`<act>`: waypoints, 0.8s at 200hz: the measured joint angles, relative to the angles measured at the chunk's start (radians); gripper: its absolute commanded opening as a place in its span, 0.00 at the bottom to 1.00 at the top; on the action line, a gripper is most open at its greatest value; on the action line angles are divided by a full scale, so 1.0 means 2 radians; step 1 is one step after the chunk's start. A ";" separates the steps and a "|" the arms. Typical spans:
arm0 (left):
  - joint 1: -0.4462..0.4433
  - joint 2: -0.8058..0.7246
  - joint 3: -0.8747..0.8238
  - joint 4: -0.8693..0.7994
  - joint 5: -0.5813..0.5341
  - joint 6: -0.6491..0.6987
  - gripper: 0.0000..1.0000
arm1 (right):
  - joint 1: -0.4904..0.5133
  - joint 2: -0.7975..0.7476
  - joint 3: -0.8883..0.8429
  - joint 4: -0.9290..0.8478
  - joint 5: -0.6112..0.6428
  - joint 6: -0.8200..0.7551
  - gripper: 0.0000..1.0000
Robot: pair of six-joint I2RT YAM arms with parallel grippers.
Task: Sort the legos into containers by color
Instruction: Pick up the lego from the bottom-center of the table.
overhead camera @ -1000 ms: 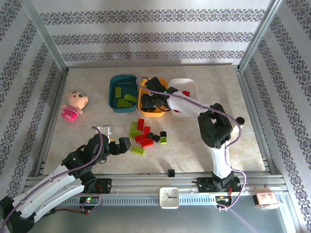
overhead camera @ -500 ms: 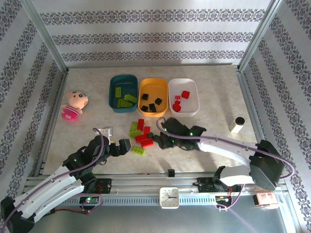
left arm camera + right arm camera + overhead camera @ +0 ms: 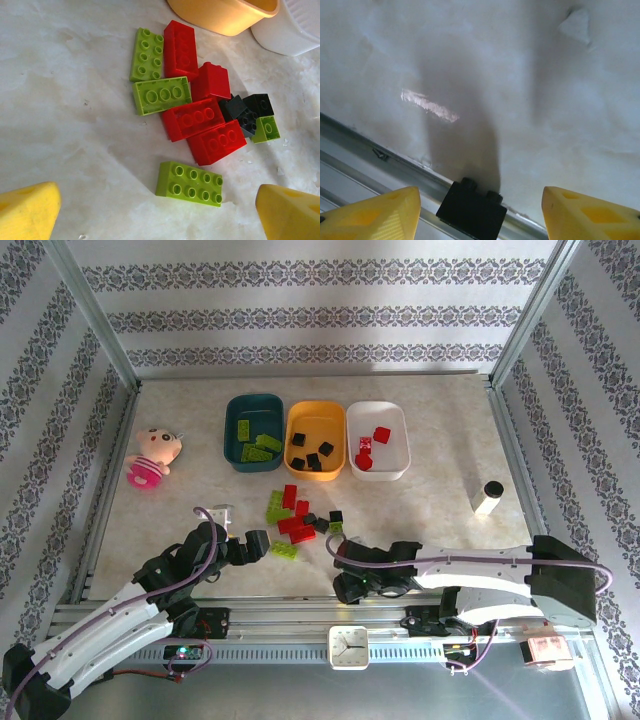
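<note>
A pile of red, lime and black legos (image 3: 303,521) lies mid-table, seen close in the left wrist view as legos (image 3: 200,117). One lime brick (image 3: 189,183) lies apart at the near side, just ahead of my open left gripper (image 3: 157,215), which shows from above as the left gripper (image 3: 262,540). My right gripper (image 3: 346,586) is low at the table's front edge. Its open gripper (image 3: 480,220) straddles a black brick (image 3: 471,210) lying on the metal rail, touching neither finger. The teal tub (image 3: 253,398), orange tub (image 3: 315,425) and white tub (image 3: 375,410) stand in a row behind the pile, holding lime, black and red bricks.
A pink plush doll (image 3: 152,455) lies at the left. A small white cylinder (image 3: 489,497) stands at the right. The metal rail (image 3: 300,602) runs along the front edge, with a clock (image 3: 349,647) below it. Frame posts and patterned walls close in the table.
My right arm has swung from the orange tub down past the pile to the front edge, and its jaws have spread wider. The left arm has barely moved.
</note>
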 measured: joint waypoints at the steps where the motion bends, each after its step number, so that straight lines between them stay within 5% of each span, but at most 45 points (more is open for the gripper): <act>1: 0.000 0.000 0.000 0.000 0.000 0.000 1.00 | 0.000 0.000 0.000 0.000 0.000 0.000 0.66; 37: 0.000 0.000 0.000 0.000 0.000 0.000 1.00 | 0.011 0.027 0.002 -0.001 -0.003 0.011 0.60; 118: 0.000 0.000 -0.010 0.008 0.000 0.000 1.00 | 0.031 0.061 0.031 -0.018 0.009 0.009 0.29; 160: 0.000 0.000 -0.010 0.007 -0.001 0.000 1.00 | 0.008 0.023 0.069 -0.025 0.007 -0.021 0.25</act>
